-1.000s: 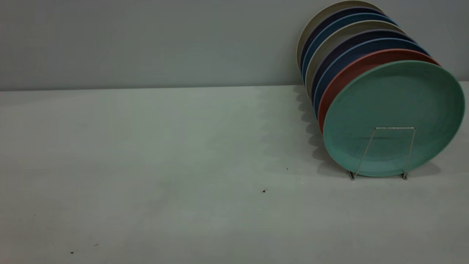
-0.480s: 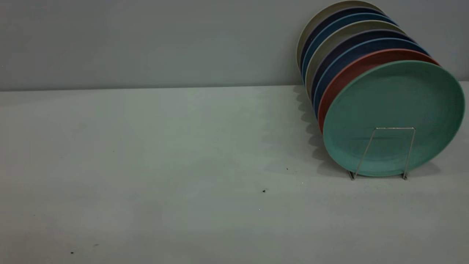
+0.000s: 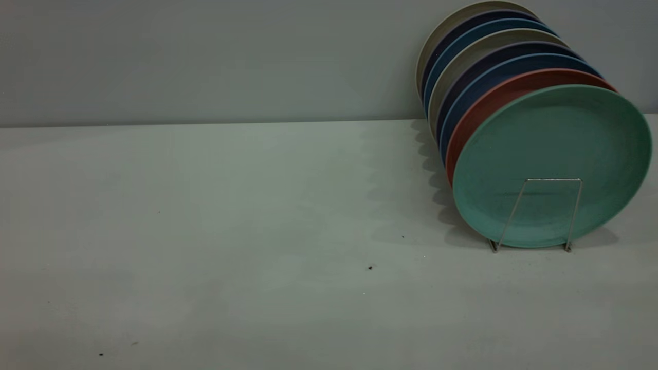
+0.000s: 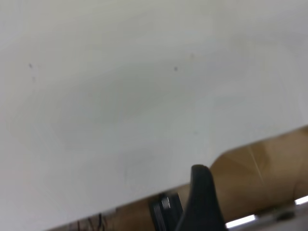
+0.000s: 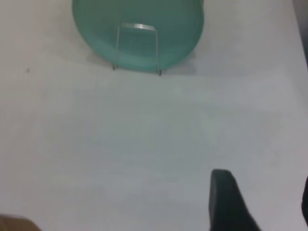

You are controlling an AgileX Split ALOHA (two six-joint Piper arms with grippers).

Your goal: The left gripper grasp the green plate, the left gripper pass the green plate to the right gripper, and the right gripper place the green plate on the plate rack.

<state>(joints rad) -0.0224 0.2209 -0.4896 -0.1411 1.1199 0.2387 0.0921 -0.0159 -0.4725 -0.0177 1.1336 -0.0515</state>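
The green plate (image 3: 552, 139) stands upright as the front plate in the plate rack (image 3: 555, 179) at the table's right, behind the rack's front wire loop. Neither gripper shows in the exterior view. In the right wrist view the green plate (image 5: 96, 29) and the rack's loop (image 5: 137, 25) lie far ahead of my right gripper (image 5: 263, 179), which is open and empty above bare table. Of my left gripper only one black finger (image 4: 202, 192) shows, with nothing beside it, over the table's edge.
Behind the green plate the rack holds a salmon-pink plate (image 3: 488, 103), several blue and dark plates (image 3: 462, 82) and beige ones, leaning toward the back wall. The table (image 3: 231, 231) spreads to the left. Its edge (image 4: 144, 199) and the wooden floor show in the left wrist view.
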